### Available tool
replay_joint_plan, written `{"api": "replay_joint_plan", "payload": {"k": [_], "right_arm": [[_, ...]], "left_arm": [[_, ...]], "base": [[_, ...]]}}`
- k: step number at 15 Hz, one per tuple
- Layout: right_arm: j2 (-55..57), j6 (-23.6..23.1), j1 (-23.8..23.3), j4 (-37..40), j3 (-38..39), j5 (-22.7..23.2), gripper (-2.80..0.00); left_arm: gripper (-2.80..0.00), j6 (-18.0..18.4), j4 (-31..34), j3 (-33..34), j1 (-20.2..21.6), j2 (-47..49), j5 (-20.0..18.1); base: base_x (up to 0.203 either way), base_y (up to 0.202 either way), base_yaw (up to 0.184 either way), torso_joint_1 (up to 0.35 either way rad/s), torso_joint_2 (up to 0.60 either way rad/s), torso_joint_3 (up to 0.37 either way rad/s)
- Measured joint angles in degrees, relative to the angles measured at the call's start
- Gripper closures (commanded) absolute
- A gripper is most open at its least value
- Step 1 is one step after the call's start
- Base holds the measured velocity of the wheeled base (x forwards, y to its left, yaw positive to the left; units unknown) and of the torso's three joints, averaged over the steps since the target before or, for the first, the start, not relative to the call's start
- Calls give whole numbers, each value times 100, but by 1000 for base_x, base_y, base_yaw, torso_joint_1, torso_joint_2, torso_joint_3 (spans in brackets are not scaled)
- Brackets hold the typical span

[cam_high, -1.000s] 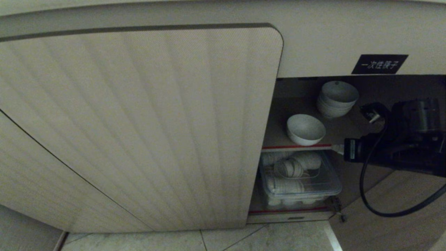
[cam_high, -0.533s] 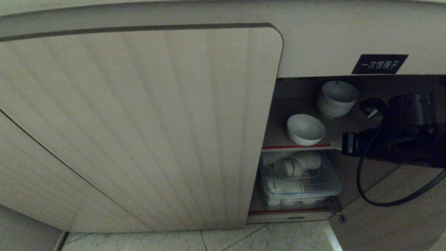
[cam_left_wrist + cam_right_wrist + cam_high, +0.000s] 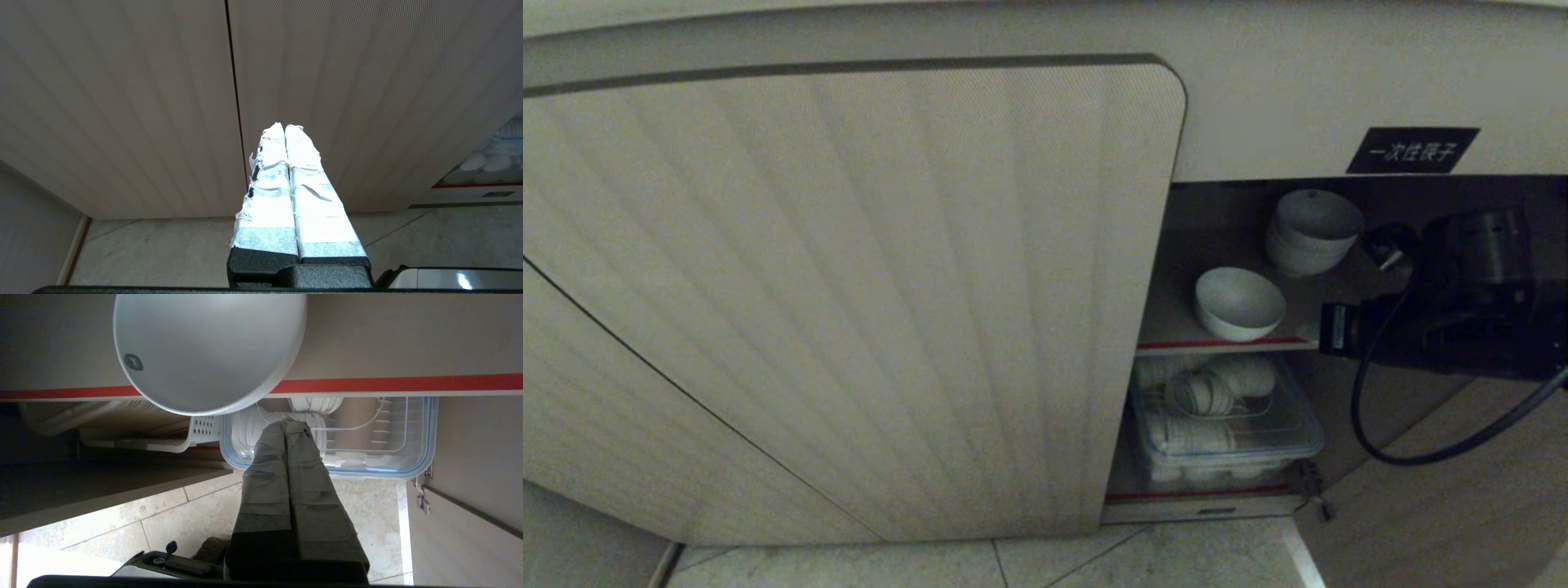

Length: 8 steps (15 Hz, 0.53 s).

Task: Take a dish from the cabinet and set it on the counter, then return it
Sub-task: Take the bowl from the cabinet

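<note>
The dish (image 3: 1240,304) (image 3: 208,347), a small white bowl, stands alone at the front of the cabinet's (image 3: 1411,149) red-edged shelf (image 3: 1217,345). Its rim juts over the edge. My right arm (image 3: 1445,327) reaches in from the right at shelf height. In the right wrist view my right gripper (image 3: 286,421) is shut with nothing in it. Its tips are just outside the shelf edge (image 3: 388,384), beside the dish and apart from it. My left gripper (image 3: 284,125) is shut and empty in front of the ribbed door (image 3: 367,81), above the floor. The counter is out of view.
A stack of white bowls (image 3: 1313,230) stands deeper on the same shelf. Below it sits a clear blue-rimmed box (image 3: 1225,425) (image 3: 408,465) of white dishes. The closed ribbed door (image 3: 849,286) fills the left. An open door leaf (image 3: 1421,506) and a black cable loop (image 3: 1372,425) hang at the right.
My right arm has edged left toward the shelf, and its cable loop has shifted with it. The dish and the left gripper have not moved.
</note>
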Motion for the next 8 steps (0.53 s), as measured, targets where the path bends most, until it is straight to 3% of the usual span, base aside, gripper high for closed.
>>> {"api": "replay_joint_plan", "payload": {"k": [8], "right_arm": [[69, 4, 2, 143, -199, -138, 0]], "left_arm": [[0, 0, 0, 0, -2, 0, -2]], "base": [[0, 0, 0, 0, 0, 0]]}}
